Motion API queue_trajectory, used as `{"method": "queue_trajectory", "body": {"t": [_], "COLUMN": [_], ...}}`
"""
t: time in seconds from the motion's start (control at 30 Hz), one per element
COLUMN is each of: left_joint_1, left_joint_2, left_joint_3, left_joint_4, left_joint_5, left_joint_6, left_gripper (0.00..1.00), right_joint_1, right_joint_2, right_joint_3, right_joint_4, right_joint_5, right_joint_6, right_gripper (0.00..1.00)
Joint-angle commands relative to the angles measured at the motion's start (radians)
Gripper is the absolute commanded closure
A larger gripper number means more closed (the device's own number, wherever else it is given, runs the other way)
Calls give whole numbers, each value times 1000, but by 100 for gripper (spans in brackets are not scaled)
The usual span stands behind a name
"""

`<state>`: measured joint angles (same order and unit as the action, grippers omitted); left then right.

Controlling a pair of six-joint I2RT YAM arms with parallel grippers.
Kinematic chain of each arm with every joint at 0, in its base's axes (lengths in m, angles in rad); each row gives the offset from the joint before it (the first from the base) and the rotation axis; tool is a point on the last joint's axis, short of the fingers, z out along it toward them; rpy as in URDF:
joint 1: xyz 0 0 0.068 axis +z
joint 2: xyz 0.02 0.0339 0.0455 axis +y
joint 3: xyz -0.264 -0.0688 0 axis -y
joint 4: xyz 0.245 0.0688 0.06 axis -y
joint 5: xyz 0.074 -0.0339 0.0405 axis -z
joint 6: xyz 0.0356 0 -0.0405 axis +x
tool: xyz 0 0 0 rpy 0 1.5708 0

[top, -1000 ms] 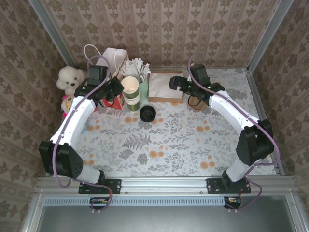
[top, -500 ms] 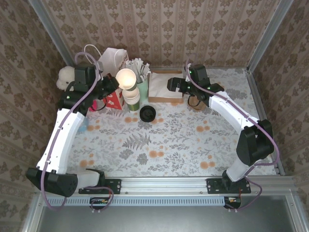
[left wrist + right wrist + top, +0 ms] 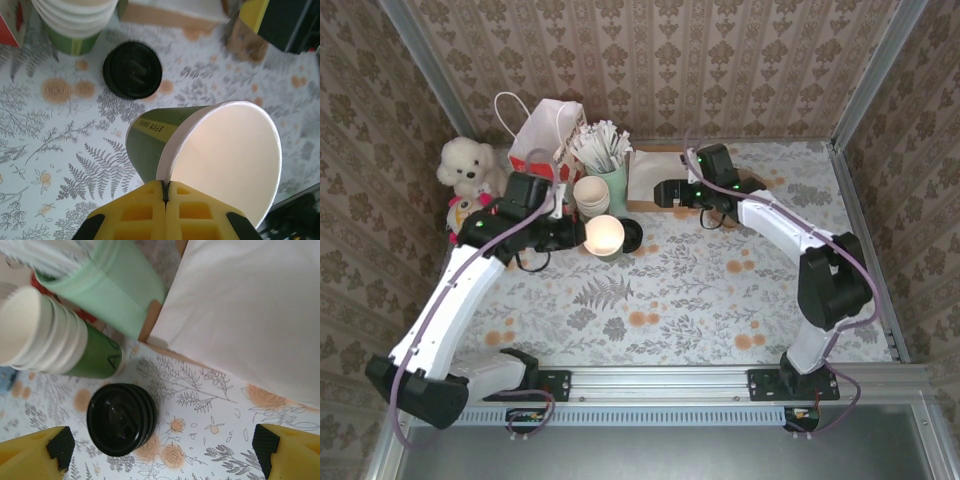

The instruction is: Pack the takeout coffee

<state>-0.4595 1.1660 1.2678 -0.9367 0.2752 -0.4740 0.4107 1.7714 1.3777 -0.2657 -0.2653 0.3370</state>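
Note:
My left gripper point(image 3: 165, 187) is shut on the rim of the takeout coffee's single green paper cup point(image 3: 200, 145), cream-white inside, with no lid on it. From above, that cup point(image 3: 604, 235) hangs tilted just left of the round black lid point(image 3: 632, 236), with the left gripper point(image 3: 580, 236) at its left side. The lid point(image 3: 132, 70) lies flat on the floral tablecloth. My right gripper point(image 3: 162, 445) stands open above the table with the lid point(image 3: 121, 419) on the table below, left of centre; seen from above, the right gripper point(image 3: 661, 192) hovers just behind and right of the lid.
A stack of green cups point(image 3: 591, 196) and a pale green holder of paper-wrapped sticks point(image 3: 611, 160) stand right behind the lid. A brown tray of white napkins point(image 3: 646, 172) sits to their right. A paper bag point(image 3: 546, 128) and a white plush toy point(image 3: 463, 165) stand at the back left.
The left arm lifted one cup off the stack, then swung it forward beside the lid. The right gripper moved left toward the lid.

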Motion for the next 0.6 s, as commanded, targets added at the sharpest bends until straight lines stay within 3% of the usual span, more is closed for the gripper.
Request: {"method": "queue_trajectory", "body": {"t": [0.0, 0.17, 0.43, 0.57], "left_joint_1": [-37, -95, -128, -140], "left_joint_2": [32, 82, 179, 222], "left_joint_3": [-77, -166, -197, -178], "left_joint_4": [98, 210, 240, 204], "left_joint_5": [18, 31, 56, 40], "left_joint_6": [73, 124, 202, 250], "left_gripper": [100, 100, 96, 96], "right_joint_1": [46, 79, 123, 142], "right_joint_2": [69, 137, 263, 301], "right_joint_3": [35, 55, 149, 199], "right_joint_4": [-18, -7, -51, -105], "right_joint_5": [-16, -64, -35, -5], "right_joint_6": [-90, -174, -276, -336], "right_gripper": [5, 13, 34, 37]}}
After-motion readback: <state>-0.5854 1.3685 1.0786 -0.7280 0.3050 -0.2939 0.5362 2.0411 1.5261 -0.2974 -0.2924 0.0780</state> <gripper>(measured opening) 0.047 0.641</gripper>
